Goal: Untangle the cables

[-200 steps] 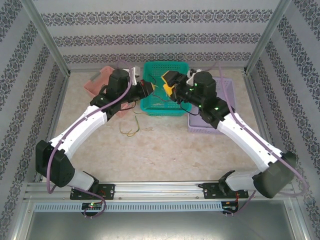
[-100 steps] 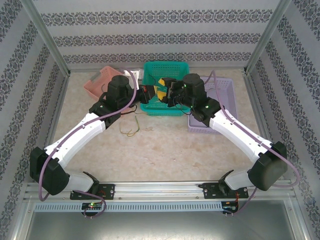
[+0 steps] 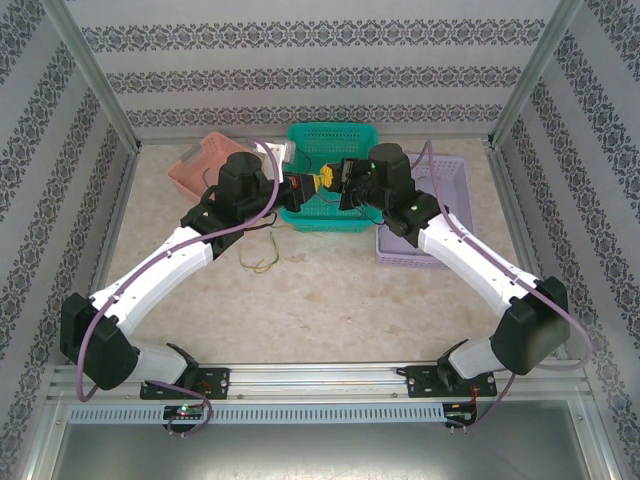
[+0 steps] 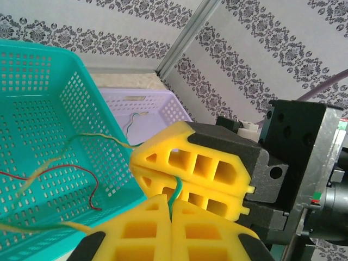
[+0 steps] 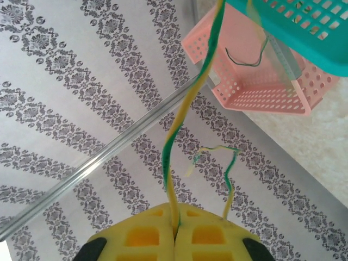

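Two sets of fingers: meeting above the teal basket [image 3: 330, 135], far edge of desk [image 3: 330, 320].
Left fingers [image 4: 163, 231]: pressed together, pinching a yellow-green cable [image 4: 177, 191].
Right fingers [image 4: 196, 163]: pressed together on the same cable, just beside the left pair.
Cable run: stretches away toward the teal basket.
Other cables: red strand [image 4: 97, 190] in teal basket; loose strands [image 3: 262, 262] on desk, left of centre.

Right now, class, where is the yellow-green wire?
The yellow-green wire is pinched by the left gripper and right gripper, above the left of the teal basket, top view.
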Robot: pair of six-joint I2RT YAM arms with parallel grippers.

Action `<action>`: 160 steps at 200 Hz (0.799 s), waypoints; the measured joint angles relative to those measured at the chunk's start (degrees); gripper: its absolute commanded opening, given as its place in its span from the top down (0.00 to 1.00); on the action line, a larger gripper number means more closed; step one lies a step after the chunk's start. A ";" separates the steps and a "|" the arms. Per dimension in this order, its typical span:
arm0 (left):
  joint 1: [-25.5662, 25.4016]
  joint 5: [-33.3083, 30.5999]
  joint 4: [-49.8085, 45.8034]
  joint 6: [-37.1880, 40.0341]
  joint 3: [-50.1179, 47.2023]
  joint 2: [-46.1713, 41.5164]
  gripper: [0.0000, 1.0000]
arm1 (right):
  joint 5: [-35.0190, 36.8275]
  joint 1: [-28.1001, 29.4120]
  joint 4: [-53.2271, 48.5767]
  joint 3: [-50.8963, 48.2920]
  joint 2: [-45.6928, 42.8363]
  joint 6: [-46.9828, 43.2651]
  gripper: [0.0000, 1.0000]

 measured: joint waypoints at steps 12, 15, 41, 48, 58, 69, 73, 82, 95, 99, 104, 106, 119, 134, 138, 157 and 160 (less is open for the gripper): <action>0.00 0.39 0.07 -1.09 0.22 0.26 1.00 | -1.46 -0.76 0.09 0.66 0.44 -2.80 1.00; 0.00 0.52 0.04 -1.46 0.37 0.35 1.00 | -1.79 -0.98 0.07 0.85 0.57 -3.61 1.00; 0.11 3.91 -0.11 -7.08 4.52 3.26 1.00 | -5.25 -4.02 -1.70 4.94 1.31 -15.80 1.00; 0.13 5.25 0.44 -8.92 5.73 4.11 1.00 | -6.54 -4.96 -2.54 6.88 1.66 -19.80 1.00; 0.17 7.10 1.53 -11.74 7.08 5.05 1.00 | -8.41 -6.01 -3.61 9.38 2.16 -24.98 1.00; 0.33 9.46 2.38 -15.17 8.66 6.08 1.00 | -10.51 -6.95 -4.61 11.76 2.69 -30.80 1.00; 0.44 10.58 2.82 -16.68 9.18 6.60 1.00 | -11.28 -7.28 -5.05 12.61 2.89 -33.16 1.00; 0.70 12.98 3.69 -19.74 10.25 7.74 1.00 | -12.66 -7.91 -5.70 14.14 3.26 -37.83 1.00; 1.01 16.41 6.38 -24.59 11.04 9.66 1.00 | -13.92 -8.85 -6.82 15.50 3.45 -44.39 1.00; 1.01 17.29 7.34 -26.14 11.02 10.12 1.00 | -14.36 -9.14 -7.30 15.69 3.48 -46.25 1.00; 1.05 18.12 8.31 -27.80 10.86 10.58 0.94 | -14.84 -9.51 -7.91 15.82 3.48 -48.13 1.00; 1.05 18.36 8.57 -28.41 10.78 10.69 0.87 | -15.04 -9.70 -8.20 15.87 3.45 -49.00 1.00; 1.22 19.30 8.90 -30.97 10.36 10.91 0.54 | -16.33 -10.38 -9.79 15.91 3.45 -52.81 1.00; 1.22 21.57 6.58 -32.35 9.68 9.94 0.39 | -15.82 -11.39 -9.14 15.91 3.48 -55.98 1.00; 1.14 21.84 5.73 -32.72 9.38 9.49 0.39 | -15.72 -11.85 -8.98 15.91 3.43 -56.72 1.00; 0.98 21.29 3.28 -33.66 8.41 6.73 0.38 | -15.15 -13.73 -8.68 15.91 2.89 -58.97 1.00; 0.96 21.07 3.15 -33.77 8.33 6.19 0.38 | -15.08 -13.88 -8.68 15.91 2.78 -59.12 1.00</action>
